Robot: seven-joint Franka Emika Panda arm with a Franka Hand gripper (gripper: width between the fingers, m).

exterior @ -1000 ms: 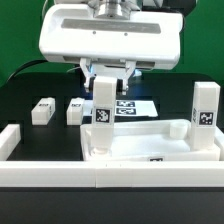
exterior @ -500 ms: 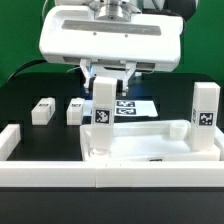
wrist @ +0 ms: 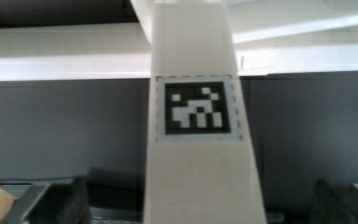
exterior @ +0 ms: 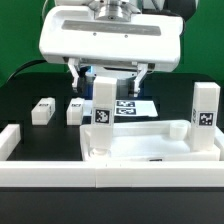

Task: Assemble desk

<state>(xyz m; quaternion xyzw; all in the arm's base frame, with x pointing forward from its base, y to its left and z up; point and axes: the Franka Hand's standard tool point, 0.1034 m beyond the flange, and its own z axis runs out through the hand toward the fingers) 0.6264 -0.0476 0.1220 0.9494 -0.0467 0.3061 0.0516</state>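
Fingers (exterior: pixel 146 76) newly wide, clear of upright leg post (exterior: pixel 103 105); black table (exterior: pixel 22 100); green wall (exterior: pixel 12 40) behind

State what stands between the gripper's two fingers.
An upright leg post stands between the open gripper's fingers, a gap either side, in the exterior view; the wrist view shows its tagged face close up.

Between the fingers: the upright leg post (exterior: pixel 103 108) filled the gap of the gripper (exterior: pixel 110 86), whose jaws stood spread clear of it on both sides.
Worktop's near edge: the rail (exterior: pixel 100 178) barred the whole width, with the desk panel (exterior: pixel 150 150) just behind.
Exterior view's right: a second upright post (exterior: pixel 205 112) stood on the panel; open room lay between the uprights.
Exterior view's left: a lying post (exterior: pixel 42 110) and a second lying post (exterior: pixel 74 111) sat low; bare worktop (exterior: pixel 40 135) lay before them.
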